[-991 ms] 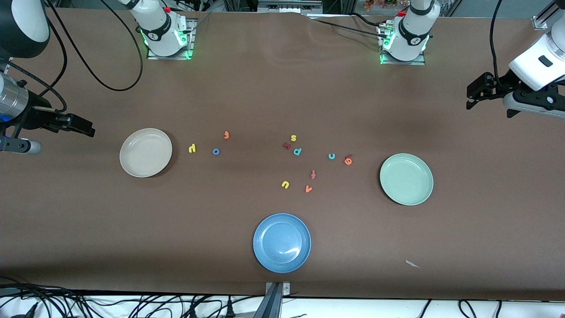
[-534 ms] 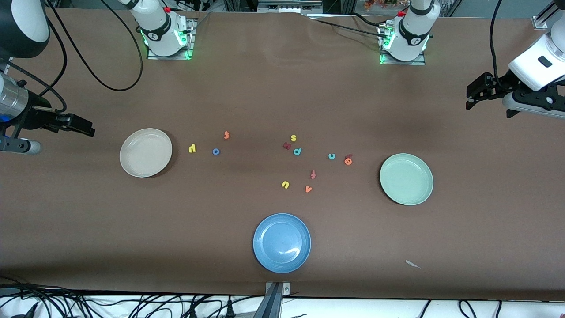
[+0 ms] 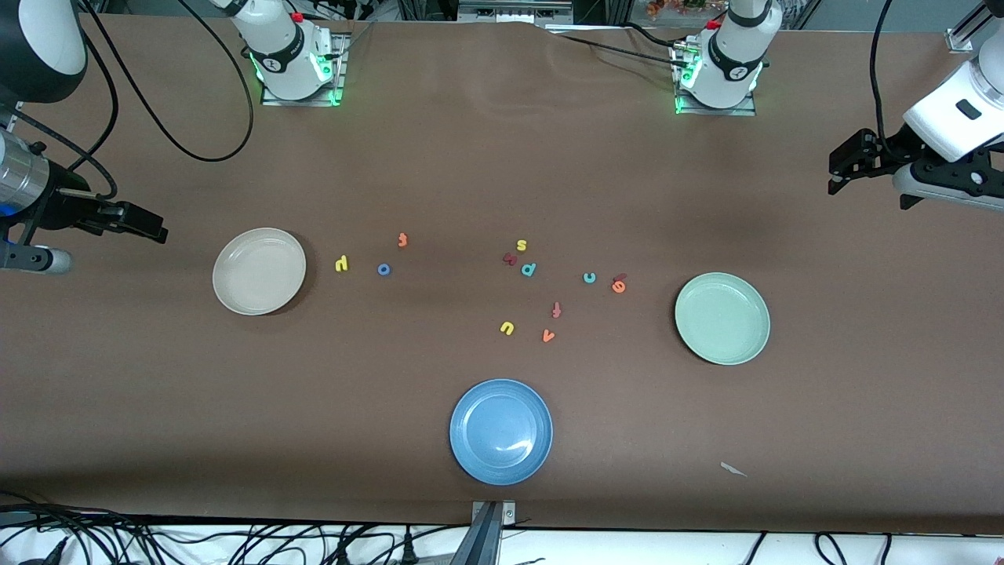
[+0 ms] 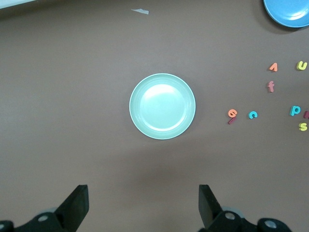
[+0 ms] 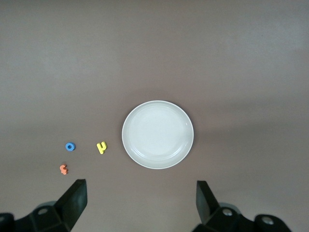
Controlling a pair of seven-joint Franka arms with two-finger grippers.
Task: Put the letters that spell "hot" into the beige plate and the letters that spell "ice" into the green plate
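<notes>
On the table, beige plate [image 3: 259, 271] and green plate [image 3: 722, 318] hold 0 letters; both grippers gape.

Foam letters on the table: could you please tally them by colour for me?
Yellow: 3 (h, s, u)
Orange: 3 (t, e, v)
Teal: 2 (c, p)
Maroon: 2 (i, squiggle)
Blue: 1 (o)
Dull red: 1 (f)
Total: 12

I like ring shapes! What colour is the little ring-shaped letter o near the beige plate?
Blue. The letter o shows best in the right wrist view.
</notes>
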